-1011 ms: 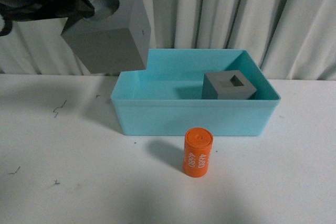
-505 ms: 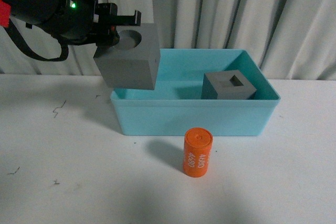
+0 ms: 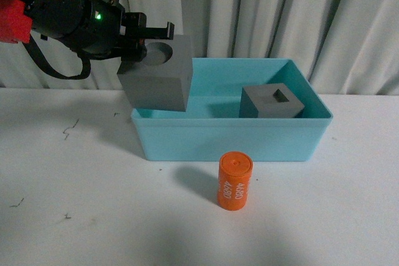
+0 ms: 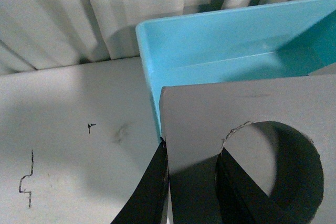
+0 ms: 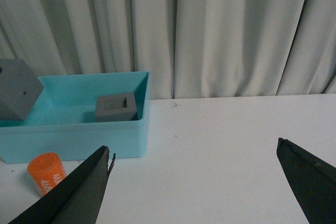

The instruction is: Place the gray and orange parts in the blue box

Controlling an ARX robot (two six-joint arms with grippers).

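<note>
The blue box sits on the white table where it sat a second ago, and all the change is above its left end. The left arm has swung the gray cube with the round hole down and inward from high on the left. It now hangs tilted over the box's left wall, and from the front its lower edge overlaps the rim. It is probably over the inside of the box, though the front view is too flat to be sure. The left claw is clamped on it, one finger down the outer face and the other in the hole (the left wrist view shows this plainly). The second gray cube, with the square hole, already rests in the box's right end. The right claw hangs wide apart and empty, off to the right of the box. The orange cylinder stands untouched on the table just in front of the box. So one part is in, the second looks close to release, and the third is left.
</note>
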